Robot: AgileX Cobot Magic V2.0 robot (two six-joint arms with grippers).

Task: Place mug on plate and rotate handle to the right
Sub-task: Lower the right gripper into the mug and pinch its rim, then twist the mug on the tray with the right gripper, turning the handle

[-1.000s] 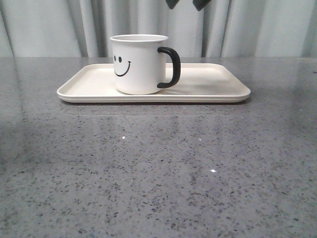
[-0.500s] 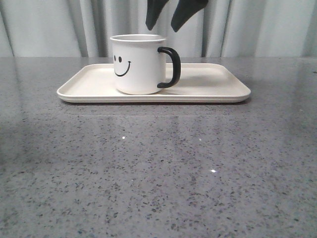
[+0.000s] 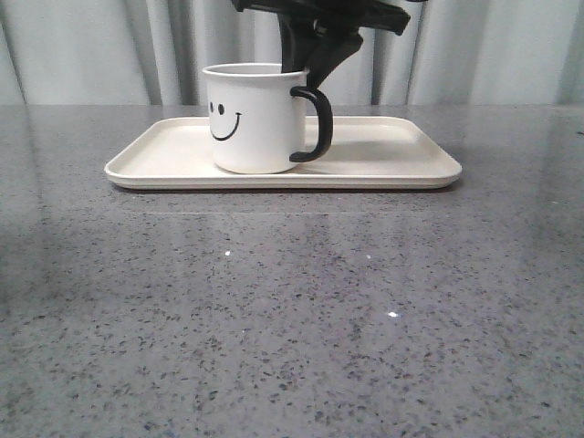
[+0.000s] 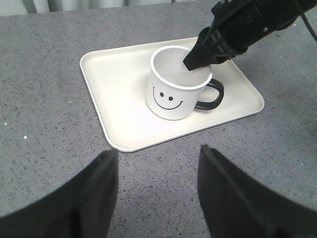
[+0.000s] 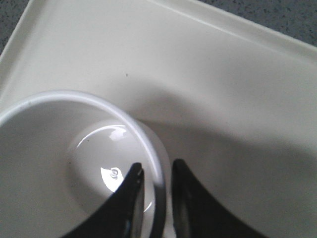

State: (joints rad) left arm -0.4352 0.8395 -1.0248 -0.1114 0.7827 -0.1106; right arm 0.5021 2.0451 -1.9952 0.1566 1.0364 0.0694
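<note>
The front view looks low and level across the worktop [image 3: 292, 319] at the mug [image 3: 255, 119], the left wrist view from higher and farther, the right wrist view straight down, close, onto its rim.

Smiley mug [image 4: 172, 91] upright on cream plate [image 4: 116, 89], right gripper [image 4: 197, 62] straddling its rim

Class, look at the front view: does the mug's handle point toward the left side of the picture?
No. The mug stands on the tray with its black handle toward the right.
</note>
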